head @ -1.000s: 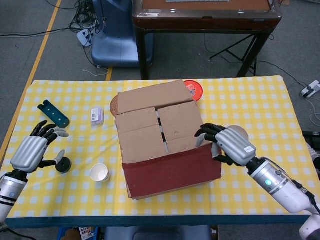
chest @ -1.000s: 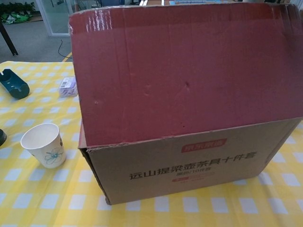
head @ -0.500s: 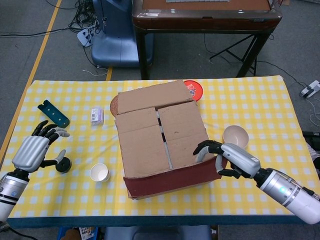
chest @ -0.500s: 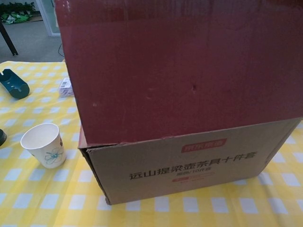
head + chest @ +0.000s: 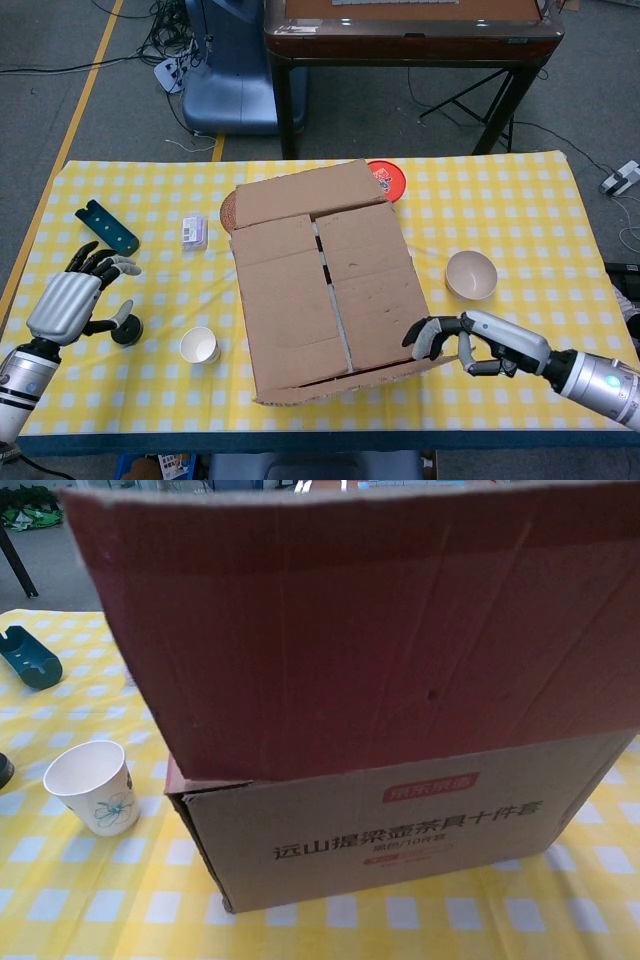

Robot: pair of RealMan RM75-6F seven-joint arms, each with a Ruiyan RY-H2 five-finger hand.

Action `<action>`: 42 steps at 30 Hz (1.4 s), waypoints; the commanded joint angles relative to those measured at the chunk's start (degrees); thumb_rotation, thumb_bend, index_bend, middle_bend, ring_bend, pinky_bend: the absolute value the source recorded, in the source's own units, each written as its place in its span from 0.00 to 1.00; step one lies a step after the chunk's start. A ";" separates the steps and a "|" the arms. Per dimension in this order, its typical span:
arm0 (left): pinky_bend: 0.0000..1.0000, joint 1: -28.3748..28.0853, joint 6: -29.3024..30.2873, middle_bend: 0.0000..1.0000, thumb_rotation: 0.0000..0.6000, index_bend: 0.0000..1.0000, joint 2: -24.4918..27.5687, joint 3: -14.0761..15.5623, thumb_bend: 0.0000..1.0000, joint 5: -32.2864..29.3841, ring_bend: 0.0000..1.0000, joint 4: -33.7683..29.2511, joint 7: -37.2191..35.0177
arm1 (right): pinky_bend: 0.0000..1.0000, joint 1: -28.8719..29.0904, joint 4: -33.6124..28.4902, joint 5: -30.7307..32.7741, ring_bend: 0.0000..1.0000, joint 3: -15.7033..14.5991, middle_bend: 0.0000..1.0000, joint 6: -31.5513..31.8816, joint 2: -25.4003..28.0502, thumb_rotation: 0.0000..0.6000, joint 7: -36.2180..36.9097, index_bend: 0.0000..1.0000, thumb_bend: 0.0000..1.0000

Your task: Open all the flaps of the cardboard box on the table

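Swinging outward at the bottom of the head view, the near flap (image 5: 345, 382) of the cardboard box (image 5: 325, 290) now leans past upright toward the robot. Its red face, broad a second ago, shows there only as a thin edge, while in the chest view it fills the upper frame. The right hand (image 5: 470, 345), lower right, has risen and drawn back with the flap; its fingers curl at the flap's right corner and seem to pinch it, though contact is hard to confirm. That flap looks close to open, needing only to fold further down. Lower left, the left hand (image 5: 75, 300) hovers with fingers spread, holding nothing, unchanged from before, just beside a small dark object (image 5: 126, 331). A paper cup (image 5: 199, 345) stands close to the box's left side. Mid-frame, the two inner flaps (image 5: 320, 270) remain flat and shut. Beyond them the far flap (image 5: 305, 192) looks raised, with a red plate (image 5: 388, 179) behind.
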 commanded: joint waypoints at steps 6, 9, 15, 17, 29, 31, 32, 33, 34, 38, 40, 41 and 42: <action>0.00 -0.20 -0.22 0.26 0.90 0.38 -0.15 -0.03 0.44 -0.17 0.14 -0.08 0.25 | 0.42 2.81 4.68 -1.47 0.26 -3.73 0.28 2.02 -0.36 1.00 3.64 0.40 1.00; 0.00 -0.43 -0.38 0.26 0.90 0.38 -0.14 -0.15 0.44 -0.18 0.14 -0.02 0.33 | 0.42 2.24 3.83 1.76 0.26 -3.51 0.28 0.77 -0.61 1.00 -0.21 0.40 1.00; 0.00 -1.81 -1.26 0.26 0.90 0.38 -0.53 -0.44 0.44 1.91 0.14 0.06 -0.18 | 0.41 -0.75 0.25 13.71 0.26 -1.10 0.28 -3.53 -1.40 1.00 -16.03 0.40 0.99; 0.00 -2.84 -2.10 0.26 0.90 0.38 -0.74 -0.42 0.44 3.89 0.14 0.10 -0.81 | 0.39 -2.23 -1.06 19.05 0.26 0.28 0.28 -4.31 -2.04 1.00 -23.27 0.39 0.98; 0.00 -14.19 -9.87 0.26 0.81 0.36 -5.39 -1.47 0.44 16.64 0.13 2.31 -8.71 | 0.36 -7.34 -5.73 41.19 0.23 6.93 0.25 -4.54 -7.41 1.00 -51.05 0.34 0.75; 0.00 -16.37 -12.17 0.26 0.65 0.35 -6.31 -1.79 0.44 16.84 0.13 2.13 -8.79 | 0.36 -7.77 -5.93 42.59 0.23 7.57 0.25 -4.41 -7.94 1.00 -52.32 0.34 0.75; 0.00 -17.76 -13.51 0.26 0.61 0.34 -7.02 -2.11 0.44 16.77 0.13 2.01 -8.79 | 0.35 -8.02 -5.99 43.20 0.23 7.88 0.25 -4.46 -8.21 1.00 -53.12 0.34 0.75; 0.00 -18.78 -14.45 0.26 0.59 0.34 -7.57 -2.37 0.44 16.71 0.13 1.99 -8.72 | 0.35 -8.21 -6.04 43.59 0.23 8.11 0.25 -4.51 -8.36 1.00 -53.58 0.34 0.75; 0.00 -19.76 -15.30 0.26 0.57 0.33 -8.12 -2.66 0.44 16.59 0.13 2.03 -8.53 | 0.35 -8.40 -6.09 43.96 0.23 8.35 0.25 -4.53 -8.49 1.00 -53.96 0.34 0.75; 0.00 -23.27 -17.97 0.25 0.55 0.33 -11.06 -4.03 0.44 15.02 0.11 2.03 -7.42 | 0.35 -9.11 -6.28 45.04 0.23 9.12 0.25 -5.05 -8.56 1.00 -55.10 0.34 0.75; 0.00 -24.88 -19.09 0.25 0.53 0.33 -12.53 -4.81 0.44 13.84 0.11 2.06 -6.52 | 0.35 -9.54 -6.35 45.55 0.23 9.51 0.25 -5.26 -8.50 1.00 -55.43 0.34 0.75; 0.00 -25.72 -19.68 0.25 0.52 0.33 -13.27 -5.22 0.44 13.12 0.11 2.09 -5.83 | 0.35 -9.79 -6.37 45.82 0.23 9.71 0.25 -5.39 -8.49 1.00 -55.55 0.34 0.75; 0.00 -26.32 -20.16 0.25 0.51 0.33 -13.73 -5.55 0.44 12.43 0.11 2.06 -5.19 | 0.35 -9.97 -6.39 45.99 0.23 9.85 0.25 -5.51 -8.46 1.00 -55.61 0.34 0.75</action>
